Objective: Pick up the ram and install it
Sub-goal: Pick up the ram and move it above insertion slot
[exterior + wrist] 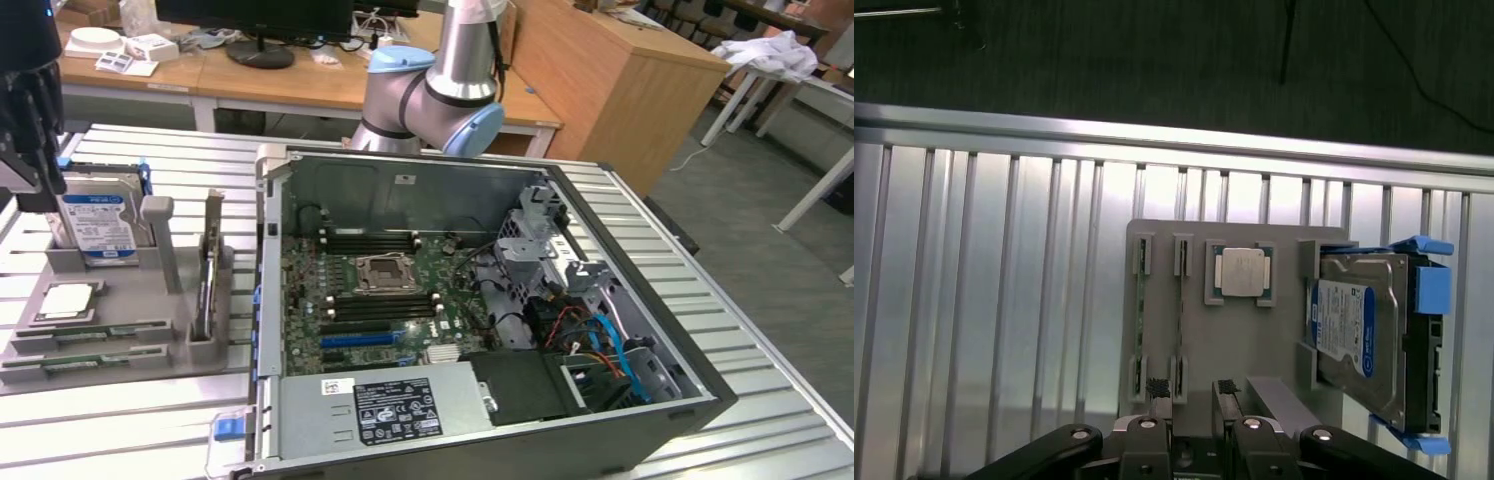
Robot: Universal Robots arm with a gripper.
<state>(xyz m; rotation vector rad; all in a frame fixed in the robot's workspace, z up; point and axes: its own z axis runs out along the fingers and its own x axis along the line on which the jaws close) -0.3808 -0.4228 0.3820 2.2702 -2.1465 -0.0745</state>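
Note:
Two ram sticks (94, 330) (80, 364), thin green boards, lie on edge in the slots of a grey holder tray (147, 355) at the exterior view's left. In the wrist view they appear as narrow strips (1141, 320) (1179, 335) on the same tray (1184, 250). My gripper (30, 182) hangs high above the tray's near end, by the ram sticks. Its jaws stand open with nothing between them, and its dark fingertips (1159, 405) line up near the ends of the ram strips, well above them. The gripper (1192, 400) touches nothing.
The tray also carries a blue-labelled hard drive (96, 215) (1354, 340), a CPU (67, 300) (1242, 272) and an expansion card on edge (211, 280). An open PC case (274, 300) with its motherboard (380, 290) lies at centre on the ribbed metal table (120, 420).

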